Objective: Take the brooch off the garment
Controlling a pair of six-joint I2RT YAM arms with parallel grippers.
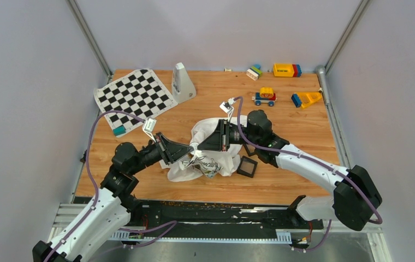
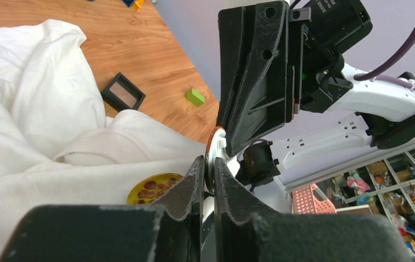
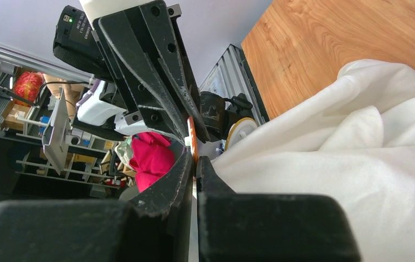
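A white garment (image 1: 219,159) lies bunched at the table's middle; it also shows in the left wrist view (image 2: 30,109) and the right wrist view (image 3: 358,164). The brooch (image 2: 215,143) is a thin round disc with an orange rim, seen edge-on (image 3: 192,135) above the garment. My left gripper (image 2: 209,169) is shut on it from the left (image 1: 190,153). My right gripper (image 3: 195,162) is shut on it from the right (image 1: 197,146). The two grippers meet tip to tip. A second yellow round badge (image 2: 153,188) sits on the garment just below.
A black square frame (image 1: 247,166) lies right of the garment, with a green block (image 2: 195,96) near it. A checkerboard mat (image 1: 134,97) and a white wedge-shaped object (image 1: 182,82) are at the back left. Toy vehicles and blocks (image 1: 264,97) stand at the back right.
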